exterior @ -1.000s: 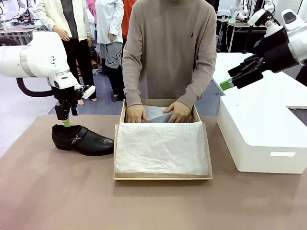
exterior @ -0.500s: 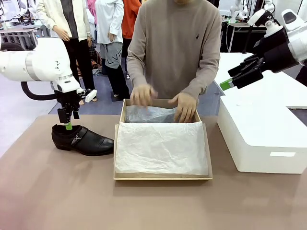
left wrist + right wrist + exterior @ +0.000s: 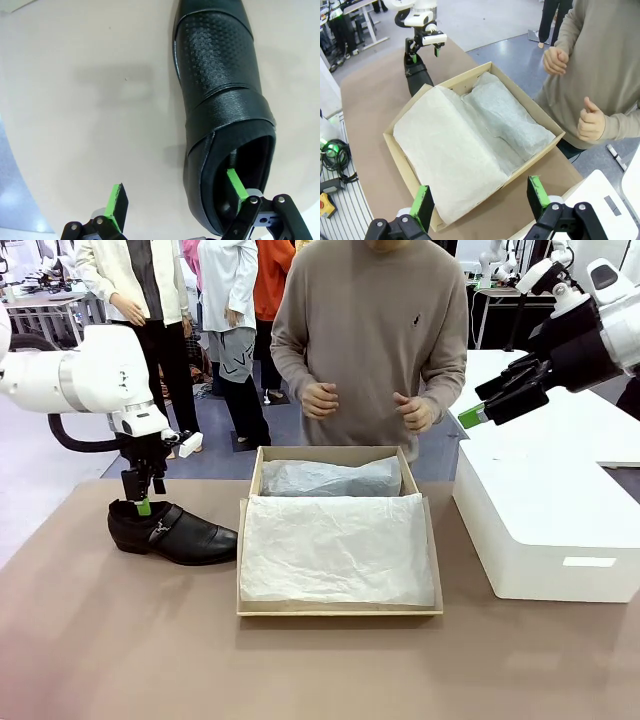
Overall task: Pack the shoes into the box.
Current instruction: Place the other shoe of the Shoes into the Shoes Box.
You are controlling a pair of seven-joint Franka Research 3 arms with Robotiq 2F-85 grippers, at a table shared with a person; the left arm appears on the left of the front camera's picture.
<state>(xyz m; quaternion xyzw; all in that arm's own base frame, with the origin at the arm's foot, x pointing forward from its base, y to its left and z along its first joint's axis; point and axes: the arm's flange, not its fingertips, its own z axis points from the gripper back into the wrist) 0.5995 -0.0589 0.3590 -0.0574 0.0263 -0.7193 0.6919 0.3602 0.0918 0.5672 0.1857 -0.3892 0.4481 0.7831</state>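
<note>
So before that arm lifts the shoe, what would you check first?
1. Left gripper straddles the heel wall of the shoe, one finger inside and one outside: ok.
2. Jaws closed on the shoe: not ok, they are open.
3. Person's hands clear of the box: ok, both are raised.
4. Room in the box: ok, flat tissue paper covers the near part.
5. Right gripper out of the way: ok, it is open above the white box.
6. Other shoe inside the wrapped bundle: cannot tell.
</note>
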